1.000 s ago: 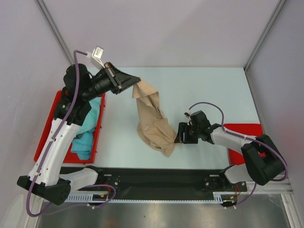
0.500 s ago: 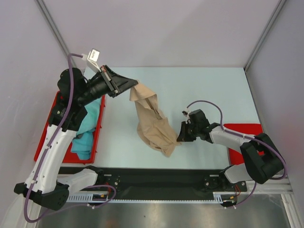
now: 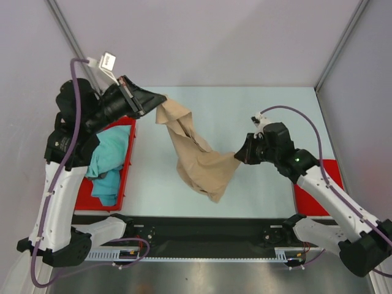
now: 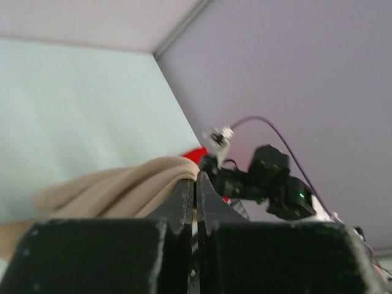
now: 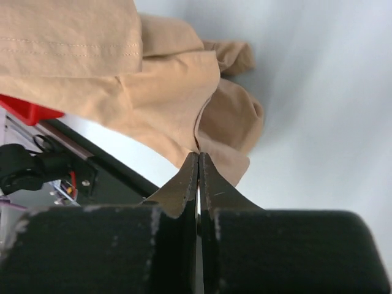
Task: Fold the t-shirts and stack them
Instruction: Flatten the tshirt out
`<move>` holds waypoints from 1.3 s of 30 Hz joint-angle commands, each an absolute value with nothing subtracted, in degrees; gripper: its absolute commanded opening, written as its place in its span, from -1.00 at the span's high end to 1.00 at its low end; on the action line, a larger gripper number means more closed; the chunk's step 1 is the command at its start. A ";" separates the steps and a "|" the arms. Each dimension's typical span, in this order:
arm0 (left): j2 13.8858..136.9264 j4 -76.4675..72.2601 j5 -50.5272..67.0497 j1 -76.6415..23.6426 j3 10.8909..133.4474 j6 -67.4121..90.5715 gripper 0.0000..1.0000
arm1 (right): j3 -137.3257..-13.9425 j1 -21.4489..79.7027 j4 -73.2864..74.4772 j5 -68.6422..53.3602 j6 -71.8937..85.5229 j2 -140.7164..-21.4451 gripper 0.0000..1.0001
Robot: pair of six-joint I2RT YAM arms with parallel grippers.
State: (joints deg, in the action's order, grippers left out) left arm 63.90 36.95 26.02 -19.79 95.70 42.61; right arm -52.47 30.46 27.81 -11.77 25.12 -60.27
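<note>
The tan-beige t-shirt point(image 3: 197, 160) hangs stretched between both grippers above the table, its lower part bunched near the front edge. My left gripper point(image 3: 160, 105) is shut on the shirt's upper end; in the left wrist view the cloth point(image 4: 122, 187) bulges out beside the closed tips point(image 4: 196, 176). My right gripper point(image 3: 239, 156) is shut on the shirt's right edge, and folds of the cloth point(image 5: 153, 92) spread beyond its tips point(image 5: 198, 156). A teal t-shirt point(image 3: 111, 153) lies crumpled in the red tray point(image 3: 127, 177), with a bit of dark grey cloth point(image 3: 105, 176) showing under it.
A flat red mat point(image 3: 304, 197) lies at the table's right, partly under the right arm. The red tray sits along the left edge beneath the left arm. A black rail point(image 3: 202, 229) runs along the near edge. Walls close in the back and both sides.
The right gripper shut on the tan shirt's right edge and drew it up. The left arm swung up and left, pulling the shirt's top with it.
</note>
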 commanded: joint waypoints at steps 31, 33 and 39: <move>64.17 45.35 10.37 -14.77 116.55 27.25 0.99 | -118.21 30.32 48.43 -0.79 16.26 -58.63 1.00; 62.68 44.74 10.28 -14.77 115.23 28.30 0.99 | -120.22 30.32 46.68 -0.44 16.08 -57.84 1.00; 58.90 41.75 19.50 -14.77 108.73 32.87 1.00 | -122.78 30.32 39.40 -2.37 20.64 -53.80 1.00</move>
